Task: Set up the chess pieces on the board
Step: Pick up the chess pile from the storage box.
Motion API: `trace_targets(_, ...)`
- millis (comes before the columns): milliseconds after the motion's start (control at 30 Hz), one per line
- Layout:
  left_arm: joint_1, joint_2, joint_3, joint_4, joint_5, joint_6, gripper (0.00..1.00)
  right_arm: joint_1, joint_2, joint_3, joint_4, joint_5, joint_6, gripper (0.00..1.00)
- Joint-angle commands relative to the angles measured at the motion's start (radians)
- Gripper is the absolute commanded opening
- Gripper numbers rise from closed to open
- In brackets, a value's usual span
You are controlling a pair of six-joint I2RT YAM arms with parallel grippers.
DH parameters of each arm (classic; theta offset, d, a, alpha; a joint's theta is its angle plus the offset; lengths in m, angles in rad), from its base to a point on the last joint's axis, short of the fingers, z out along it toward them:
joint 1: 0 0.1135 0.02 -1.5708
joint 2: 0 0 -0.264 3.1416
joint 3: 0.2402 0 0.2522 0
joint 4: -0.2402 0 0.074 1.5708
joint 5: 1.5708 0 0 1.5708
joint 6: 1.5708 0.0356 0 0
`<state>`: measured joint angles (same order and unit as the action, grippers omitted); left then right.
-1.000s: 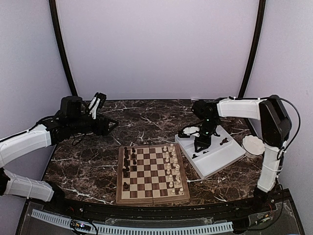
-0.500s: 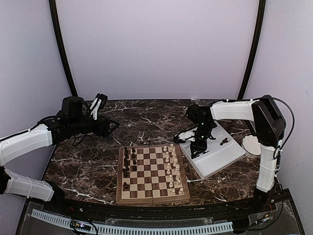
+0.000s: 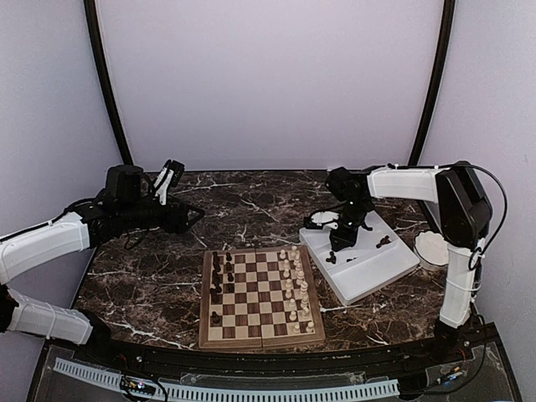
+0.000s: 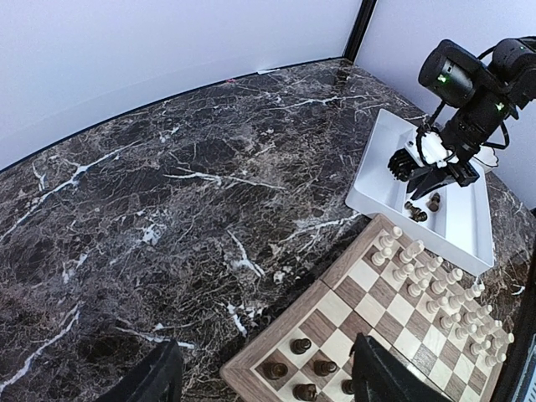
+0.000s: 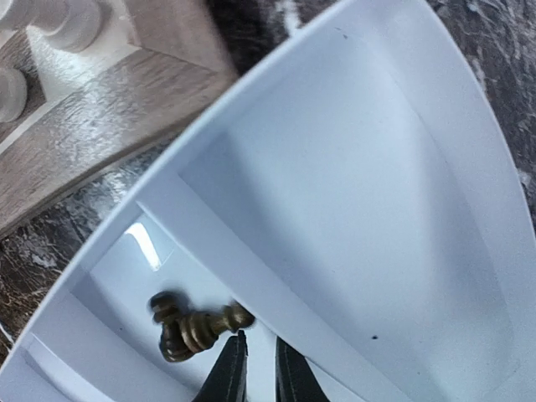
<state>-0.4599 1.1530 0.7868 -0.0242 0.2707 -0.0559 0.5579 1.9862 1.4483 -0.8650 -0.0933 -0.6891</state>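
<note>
The board (image 3: 261,333) lies at the table's middle, with dark chess pieces (image 3: 219,276) along its left side and cream pieces (image 3: 295,285) along its right. In the left wrist view several dark pieces (image 4: 301,345) stand near the board's corner. More dark pieces (image 3: 332,257) lie in the white tray (image 3: 377,272). My right gripper (image 5: 260,339) points down into the tray, its jaws almost together with nothing between them. Two dark pieces (image 5: 188,327) lie on their sides just left of its tips. My left gripper (image 4: 268,381) hovers open and empty above the board's far left corner.
A small white bowl (image 3: 433,247) sits right of the tray. A divider wall (image 5: 251,268) splits the tray into compartments beside my right fingertips. The board's wooden frame (image 5: 100,126) lies close to the tray's corner. Dark marble table (image 4: 167,193) spreads left and behind.
My right gripper has shifted a little inside the tray and its jaws have come together from half open. The left arm has not moved.
</note>
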Motion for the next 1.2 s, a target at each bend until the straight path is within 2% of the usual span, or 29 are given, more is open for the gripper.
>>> trace_targets(0, 0.004, -0.003, 0.04, 0.01, 0.014, 0.011, 0.71, -0.017, -0.03, 0.037, 0.012, -0.018, 0.033, 0.13)
trace_targets(400, 0.004, -0.006, 0.041, 0.009, 0.021, 0.01, 0.72, -0.021, -0.039, 0.038, -0.051, -0.12, 0.079, 0.18)
trace_targets(667, 0.004, -0.001, 0.041, 0.008, 0.02, 0.006, 0.71, -0.014, -0.043, -0.01, -0.058, -0.149, 0.159, 0.34)
trace_targets(833, 0.004, 0.004, 0.041, 0.008, 0.02, 0.003, 0.72, 0.01, -0.012, -0.022, -0.052, -0.117, 0.184, 0.37)
trace_targets(1167, 0.004, 0.005, 0.038, 0.011, 0.014, 0.002, 0.71, 0.036, 0.039, -0.057, -0.017, 0.018, 0.208, 0.38)
